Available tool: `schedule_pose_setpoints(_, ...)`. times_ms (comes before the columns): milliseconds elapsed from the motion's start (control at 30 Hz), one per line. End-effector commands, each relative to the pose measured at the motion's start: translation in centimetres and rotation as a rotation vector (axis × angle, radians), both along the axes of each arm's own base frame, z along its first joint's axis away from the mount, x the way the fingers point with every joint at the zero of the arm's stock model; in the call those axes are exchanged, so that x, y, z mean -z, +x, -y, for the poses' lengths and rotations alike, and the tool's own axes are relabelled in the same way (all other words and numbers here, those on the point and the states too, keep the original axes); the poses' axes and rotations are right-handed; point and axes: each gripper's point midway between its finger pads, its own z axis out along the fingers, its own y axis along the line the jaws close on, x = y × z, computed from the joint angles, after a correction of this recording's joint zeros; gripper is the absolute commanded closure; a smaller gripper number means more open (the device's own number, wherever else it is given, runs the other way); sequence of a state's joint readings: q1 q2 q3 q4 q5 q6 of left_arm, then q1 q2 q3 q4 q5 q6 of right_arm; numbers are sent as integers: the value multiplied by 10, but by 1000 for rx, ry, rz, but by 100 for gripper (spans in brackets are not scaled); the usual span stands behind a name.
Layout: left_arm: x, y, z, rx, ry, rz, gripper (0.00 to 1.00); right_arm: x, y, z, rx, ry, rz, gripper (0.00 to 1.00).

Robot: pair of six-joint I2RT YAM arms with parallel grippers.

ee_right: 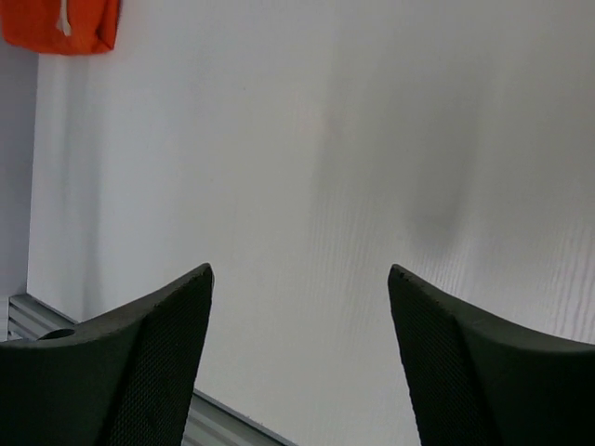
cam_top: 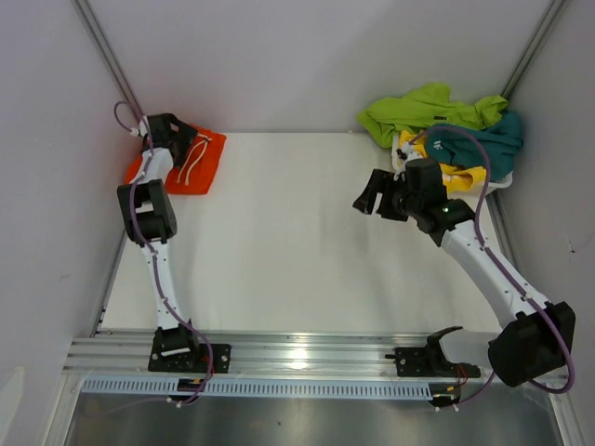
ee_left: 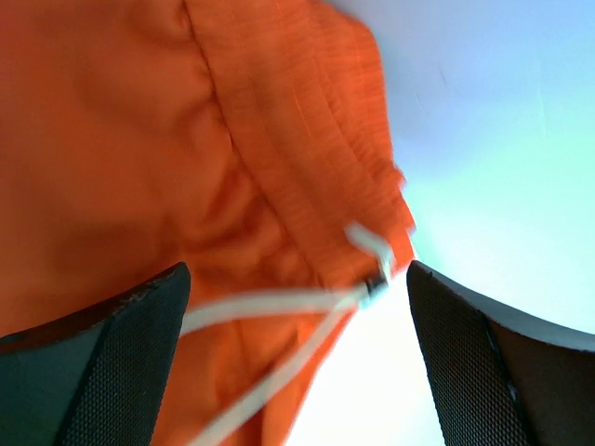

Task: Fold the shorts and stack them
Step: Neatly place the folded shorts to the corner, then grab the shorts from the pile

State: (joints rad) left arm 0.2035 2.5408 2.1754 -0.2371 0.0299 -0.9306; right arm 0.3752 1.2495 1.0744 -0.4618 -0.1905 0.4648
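Shorts [cam_top: 206,160], folded orange fabric, are lying at far-left table corner under wide-open left hand [ee_left: 297,274]; right hand [ee_right: 299,271] also gaping. Advising straight lift, avoiding white drawstring [ee_left: 270,302].

I can't read any text, number or brand on my feeds. The one mark I see is a small white logo [cam_top: 435,142] on the teal shorts [cam_top: 493,139], just beyond the right gripper [cam_top: 372,197], and it's too small to make out. Between the fingers of the left gripper [ee_left: 297,279], the orange shorts [ee_left: 139,139] show only plain fabric and a white drawstring [ee_left: 270,302].
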Motion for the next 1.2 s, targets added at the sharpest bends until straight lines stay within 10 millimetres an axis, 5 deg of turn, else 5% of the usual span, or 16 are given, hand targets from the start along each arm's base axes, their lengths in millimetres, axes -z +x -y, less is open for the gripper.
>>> schedule_pose_setpoints(0,-108,-17,9,44,75,126,1,-50,27,15,25,-14,124,21)
schedule_pose_setpoints(33,-142,-25,17,64,77,174,1,-55,31,19,37,-13,128,20)
schedule_pose_setpoints(67,-126,-38,20,71,65,128,1,-70,37,22,49,-3,157,18)
schedule_pose_setpoints(233,-157,-88,54,151,77,128,1,-91,45,36,83,17,198,10)
schedule_pose_setpoints(267,-182,-100,59,164,90,162,1,-92,45,37,86,19,199,9)
schedule_pose_setpoints(333,-173,-122,69,199,98,125,1,-95,47,44,107,22,208,9)
schedule_pose_setpoints(367,-200,-136,79,235,98,181,1,-95,48,48,120,22,207,9)
schedule_pose_setpoints(400,-173,-152,85,262,87,133,1,-96,50,51,130,24,211,9)
schedule_pose_setpoints(467,-206,-175,108,322,117,213,1,-97,57,64,168,17,220,7)
schedule_pose_setpoints(500,-182,-193,127,366,113,165,1,-99,62,69,193,20,225,7)
schedule_pose_setpoints(567,-206,-218,143,384,171,219,1,-89,78,86,253,8,196,10)
schedule_pose_setpoints(667,-162,-262,183,446,181,158,1,-68,105,116,367,-34,128,12)
schedule_pose_setpoints(700,-185,-276,200,476,179,252,1,-62,111,123,390,-57,115,12)
schedule_pose_setpoints(767,-154,-302,211,505,151,230,1,-48,128,145,459,-138,91,15)
schedule_pose_setpoints(800,-169,-312,220,526,150,296,1,-44,133,155,494,-173,87,16)
schedule_pose_setpoints(1167,-133,-365,216,613,275,207,1,0,176,208,648,-244,27,22)
